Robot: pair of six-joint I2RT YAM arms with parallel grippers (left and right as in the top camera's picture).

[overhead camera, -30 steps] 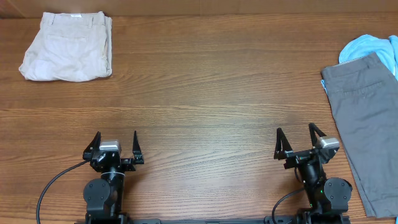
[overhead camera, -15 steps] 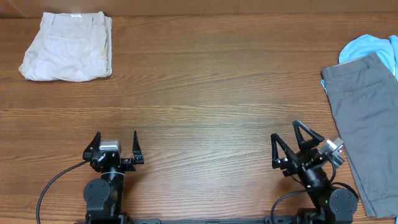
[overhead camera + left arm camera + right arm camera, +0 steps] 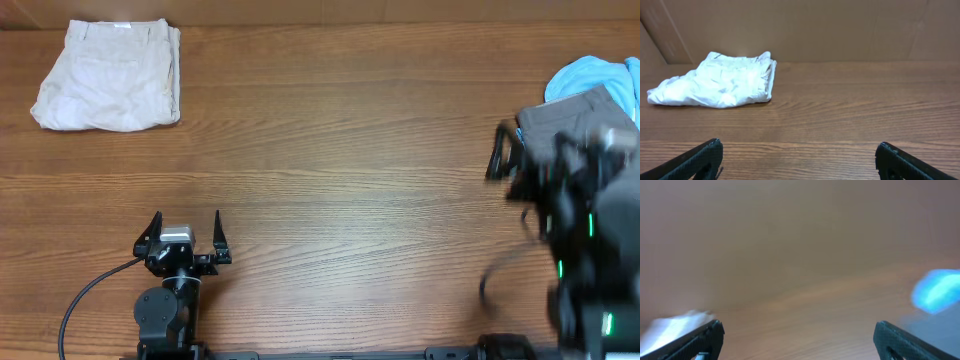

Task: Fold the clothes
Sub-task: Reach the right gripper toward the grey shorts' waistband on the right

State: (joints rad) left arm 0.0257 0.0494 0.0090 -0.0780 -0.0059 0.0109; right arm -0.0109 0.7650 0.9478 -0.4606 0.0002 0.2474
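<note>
Swung from its rest, the right end effector [image 3: 797, 326], released and empty, now blurs above the dark grey shorts [image 3: 572, 110] at the desk's [image 3: 350, 150] right edge, the left end effector [image 3: 186, 217] idle and released; we judge this light, limp cloth best pinched along one edge.

Right arm, position: your right arm [image 3: 575, 220] has left its low spot at the near edge of the table [image 3: 330, 200]. It now stands farther out and more to the right, over the dark grey shorts [image 3: 565, 112].
Right arm, sharpness: crisp a second ago, now smeared in the overhead view.
Right gripper: your right gripper [image 3: 797, 332] was near the front edge. One of its fingers [image 3: 497, 155] now shows just left of the shorts' left edge.
Shorts, visibility: open to view along their length before. Now only the far end shows clearly, the rest lying under the arm.
</note>
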